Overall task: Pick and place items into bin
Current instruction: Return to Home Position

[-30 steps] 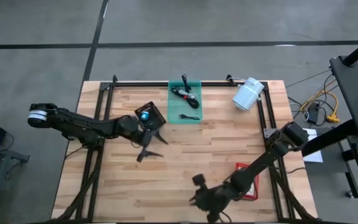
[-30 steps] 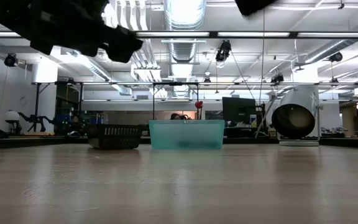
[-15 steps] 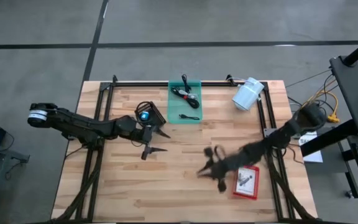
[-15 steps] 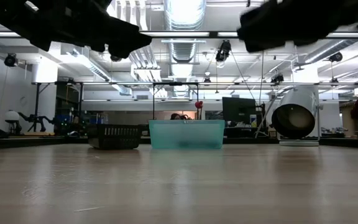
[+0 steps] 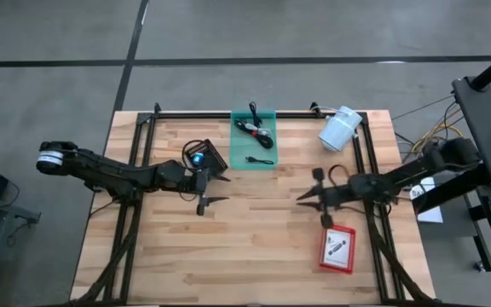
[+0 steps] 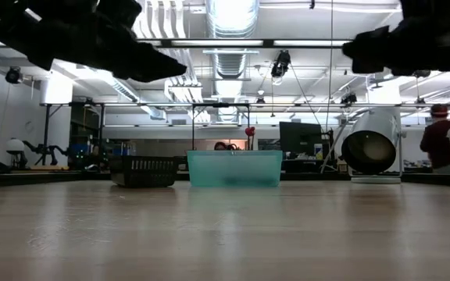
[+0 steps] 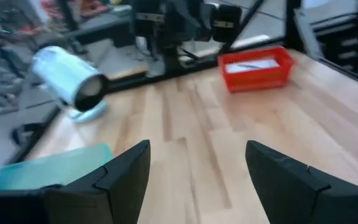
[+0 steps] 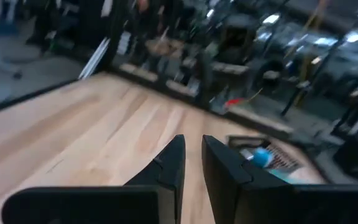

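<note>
I count three bins (image 5: 254, 141), two hands.
Right hand (image 5: 301, 198) near red bin (image 5: 337, 249), nearly closed; left hand (image 5: 218, 189) farther, wide open; both empty.

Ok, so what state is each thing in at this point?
left gripper: open, empty, above the table.
right gripper: shut, empty, above the table.
teal bin: upright, holds black cables.
black bin: upright, holds a dark item with a blue spot.
red bin: upright, holds a white sheet.
white cylinder: lying on its side.
</note>
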